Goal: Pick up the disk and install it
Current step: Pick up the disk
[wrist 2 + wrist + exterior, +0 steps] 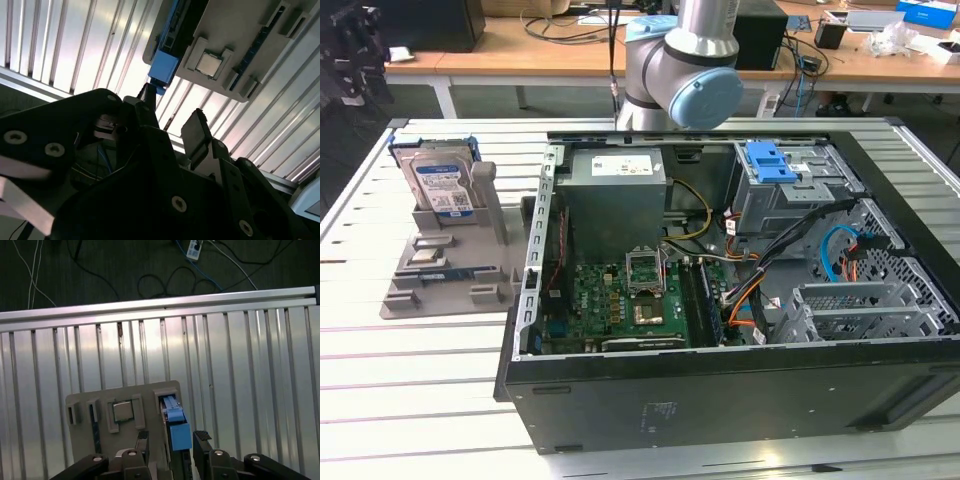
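The hand (172, 437), two fingers (201, 440) spread, hangs above one disk (440, 182) upright in one holder (495, 205).

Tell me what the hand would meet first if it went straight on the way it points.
Most likely the disk: in the first wrist view the open hand points at its blue end, which stands in the grey holder. The gap between them is unclear.

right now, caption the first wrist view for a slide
Open gripper facing the disk slotted in its grey holder on the slatted table.
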{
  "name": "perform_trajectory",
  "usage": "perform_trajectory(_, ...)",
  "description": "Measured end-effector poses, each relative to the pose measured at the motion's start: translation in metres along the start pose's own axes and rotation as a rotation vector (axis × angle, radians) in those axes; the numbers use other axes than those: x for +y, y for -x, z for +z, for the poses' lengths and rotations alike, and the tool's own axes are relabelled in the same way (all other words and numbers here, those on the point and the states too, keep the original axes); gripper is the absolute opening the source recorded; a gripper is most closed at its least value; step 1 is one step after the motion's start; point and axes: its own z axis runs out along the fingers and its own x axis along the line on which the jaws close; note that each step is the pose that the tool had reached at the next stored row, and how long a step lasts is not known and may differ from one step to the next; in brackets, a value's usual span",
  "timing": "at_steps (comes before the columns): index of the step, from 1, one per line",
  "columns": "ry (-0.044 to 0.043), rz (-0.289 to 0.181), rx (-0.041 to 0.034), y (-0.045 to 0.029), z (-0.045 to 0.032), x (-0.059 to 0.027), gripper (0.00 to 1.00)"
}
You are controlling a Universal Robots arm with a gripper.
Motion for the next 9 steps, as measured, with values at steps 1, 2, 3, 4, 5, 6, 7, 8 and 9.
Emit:
perform_trajectory(1, 0.0002, 0.0, 0.0001, 0.0013, 0.0007, -0.0006, 0.48)
perform_trajectory(2, 0.0004, 0.0, 0.0001, 0.0025, 0.0013, -0.0013, 0.48)
perform_trajectory(3, 0.0004, 0.0, 0.0001, 0.0039, 0.0022, -0.0022, 0.48)
perform_trajectory(4, 0.0004, 0.0, 0.0001, 0.0049, 0.0029, -0.003, 0.48)
perform_trajectory(5, 0.0006, 0.0, 0.0001, 0.0063, 0.0039, -0.0041, 0.48)
perform_trajectory(6, 0.0006, 0.0, 0.0001, 0.0072, 0.0045, -0.005, 0.48)
perform_trajectory(7, 0.0008, 0.0, 0.0001, 0.0082, 0.0051, -0.006, 0.48)
perform_trajectory(8, 0.0011, 0.0, 0.0002, 0.0093, 0.0057, -0.0069, 0.48)
perform_trajectory(9, 0.0012, 0.0, 0.0001, 0.0109, 0.0068, -0.0084, 0.48)
